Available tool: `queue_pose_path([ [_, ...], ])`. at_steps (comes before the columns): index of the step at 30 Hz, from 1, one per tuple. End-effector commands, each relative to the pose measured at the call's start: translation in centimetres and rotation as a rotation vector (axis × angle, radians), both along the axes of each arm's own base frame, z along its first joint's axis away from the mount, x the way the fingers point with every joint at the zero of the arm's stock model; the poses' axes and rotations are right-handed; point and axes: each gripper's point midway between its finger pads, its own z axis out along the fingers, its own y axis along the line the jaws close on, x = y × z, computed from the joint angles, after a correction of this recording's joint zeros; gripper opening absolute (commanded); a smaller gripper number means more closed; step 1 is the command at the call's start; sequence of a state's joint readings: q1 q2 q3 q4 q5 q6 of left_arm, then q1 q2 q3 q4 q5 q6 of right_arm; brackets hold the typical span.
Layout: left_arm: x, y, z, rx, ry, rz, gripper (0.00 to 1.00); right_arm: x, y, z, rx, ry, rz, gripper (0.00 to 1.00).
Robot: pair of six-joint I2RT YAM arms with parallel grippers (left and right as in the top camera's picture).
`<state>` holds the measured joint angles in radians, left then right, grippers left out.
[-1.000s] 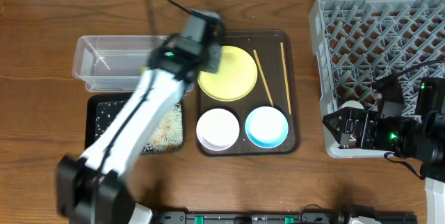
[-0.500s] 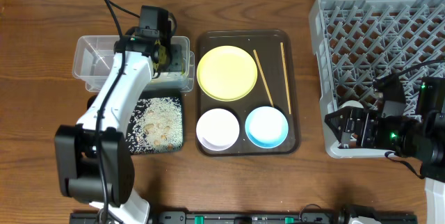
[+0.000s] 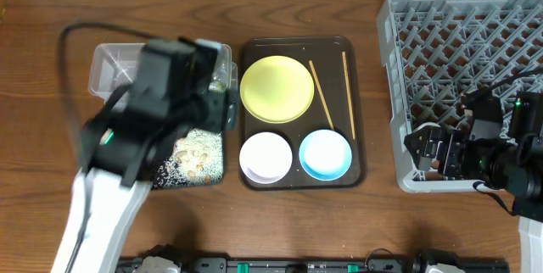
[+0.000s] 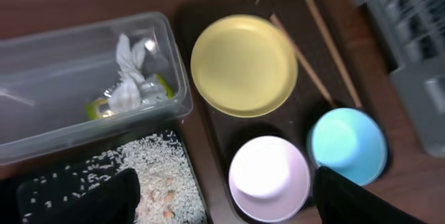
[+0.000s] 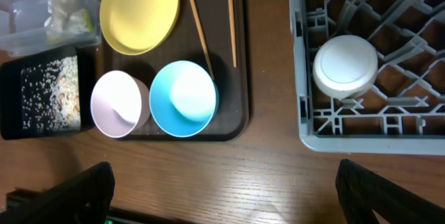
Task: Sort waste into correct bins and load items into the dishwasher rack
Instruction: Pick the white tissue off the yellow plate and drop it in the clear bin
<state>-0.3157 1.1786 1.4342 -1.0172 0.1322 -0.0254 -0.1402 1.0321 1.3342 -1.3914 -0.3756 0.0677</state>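
Overhead view: a round yellow plate (image 3: 277, 90), small white bowl (image 3: 265, 156), small light-blue bowl (image 3: 325, 154) and two thin wooden chopsticks (image 3: 322, 97) lie on the dark brown serving tray (image 3: 329, 69). The large grey plastic rack (image 3: 458, 19) sits at the tabletop's right edge.

Left wrist: crumpled white paper (image 4: 127, 78) lies in the clear plastic tub (image 4: 69, 50). The left gripper (image 4: 226, 189) fingers are spread apart and empty.

Right wrist: the right gripper (image 5: 226, 182) is likewise spread and empty.

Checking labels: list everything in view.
Table: one, brown, underneath.
Tub: one, clear, left.
Paper: one, white, in tub.
Wrapper: one, green, in tub.
Black tray: one, black, beside tub.
Rice: many, whitish, black tray.
Serving tray: one, brown, centre.
Plate: one, yellow, serving tray.
White bowl: one, white, serving tray.
Blue bowl: one, light-blue, serving tray.
Chopsticks: two, wooden, serving tray.
Rack: one, grey, right.
Round item: one, white, in rack.
Left gripper, right gripper: two, black, open.
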Motion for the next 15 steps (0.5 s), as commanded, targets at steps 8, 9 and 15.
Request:
queue_pose_path([
  [8, -4.7, 1.3, 5.9, -0.068, -0.199, -0.014, 0.87, 0.0, -0.2, 0.4, -0.007, -0.014, -0.012, 0.99],
  [9, -5.0, 1.4, 6.1, -0.072, -0.210, -0.014, 0.88, 0.0, -0.2, 0.4, -0.007, -0.014, -0.012, 0.99],
  [15, -5.6, 1.6, 6.7, -0.080, -0.235, -0.014, 0.88, 0.0, -0.2, 0.4, -0.007, -0.014, -0.012, 0.99],
])
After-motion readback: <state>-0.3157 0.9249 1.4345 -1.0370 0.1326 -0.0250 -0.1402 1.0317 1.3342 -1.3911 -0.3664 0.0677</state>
